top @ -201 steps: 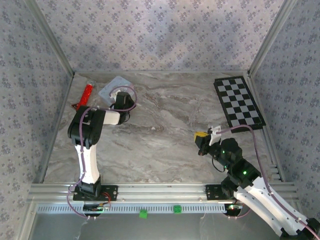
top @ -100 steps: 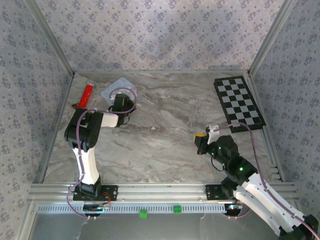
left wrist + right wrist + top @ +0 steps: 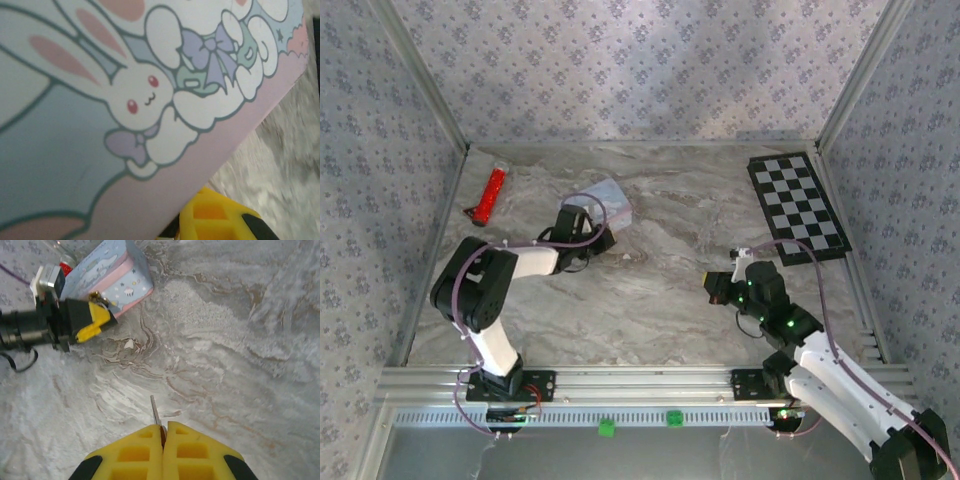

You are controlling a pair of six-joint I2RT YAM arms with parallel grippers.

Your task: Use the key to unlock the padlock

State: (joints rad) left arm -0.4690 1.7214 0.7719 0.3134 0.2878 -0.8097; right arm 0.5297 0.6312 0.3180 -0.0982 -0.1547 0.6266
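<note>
Marbled tabletop (image 3: 660, 265), right wrist view shows key (image 3: 155, 414) in jaws, perhaps padlock (image 3: 97, 297)

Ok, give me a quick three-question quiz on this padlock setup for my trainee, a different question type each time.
1. True or false: the right gripper is open and empty.
2. The red tool lies: A by the left wall; B on the checkerboard; C in the right gripper.
3. Fill in: the pastel tin shows a white ____.
Key: 1 false, it is shut on the key. 2 A. 3 rabbit.
</note>
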